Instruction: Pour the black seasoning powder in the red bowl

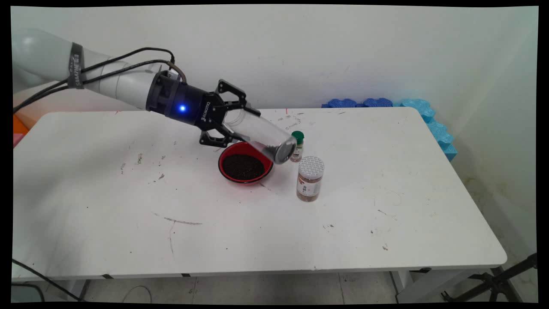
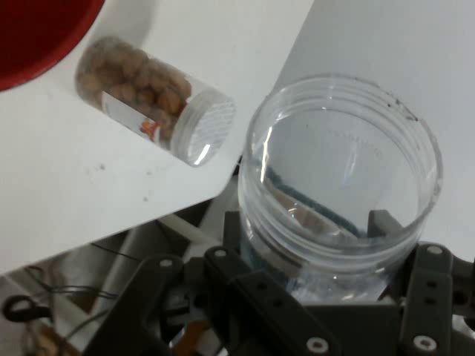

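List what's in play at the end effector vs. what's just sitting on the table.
In play:
- end effector, shut on the clear jar, tilted mouth-up
- red bowl of dark grains, under the jar

Just sitting there:
- white-lidded jar, upright, right of the bowl
- green-capped bottle, behind it
- blue foam pieces, past the table's far right corner

Clear plastic jar (image 1: 262, 135), tilted, nearly empty, above red bowl (image 1: 245, 165) of dark grains.
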Controlling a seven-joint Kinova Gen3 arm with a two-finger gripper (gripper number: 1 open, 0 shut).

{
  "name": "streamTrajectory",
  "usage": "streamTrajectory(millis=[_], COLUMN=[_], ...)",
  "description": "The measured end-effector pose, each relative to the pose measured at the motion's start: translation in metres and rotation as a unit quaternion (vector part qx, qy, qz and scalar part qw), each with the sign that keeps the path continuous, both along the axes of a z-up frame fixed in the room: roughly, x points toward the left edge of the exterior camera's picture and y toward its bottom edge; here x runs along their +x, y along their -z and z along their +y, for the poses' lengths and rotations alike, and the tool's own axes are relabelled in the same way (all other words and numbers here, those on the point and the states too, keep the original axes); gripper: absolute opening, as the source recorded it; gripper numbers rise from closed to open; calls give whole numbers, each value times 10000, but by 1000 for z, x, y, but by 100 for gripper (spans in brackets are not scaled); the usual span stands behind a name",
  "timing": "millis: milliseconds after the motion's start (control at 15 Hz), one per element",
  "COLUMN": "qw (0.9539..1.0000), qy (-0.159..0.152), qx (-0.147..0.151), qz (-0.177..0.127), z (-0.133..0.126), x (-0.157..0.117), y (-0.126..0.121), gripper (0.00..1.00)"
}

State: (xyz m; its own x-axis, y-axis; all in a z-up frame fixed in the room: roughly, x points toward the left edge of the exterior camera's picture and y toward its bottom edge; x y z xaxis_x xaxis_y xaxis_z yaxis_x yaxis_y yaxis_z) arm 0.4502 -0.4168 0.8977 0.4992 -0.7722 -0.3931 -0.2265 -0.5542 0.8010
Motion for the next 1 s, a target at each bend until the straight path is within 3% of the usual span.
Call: streamTrajectory(millis=[400, 1000], qw=[9967, 9835], qy=[-415, -861], qx=[547, 1224], qz=[442, 1020], z=[-4, -6], x=[2, -6], y=[7, 16], gripper=[0, 0])
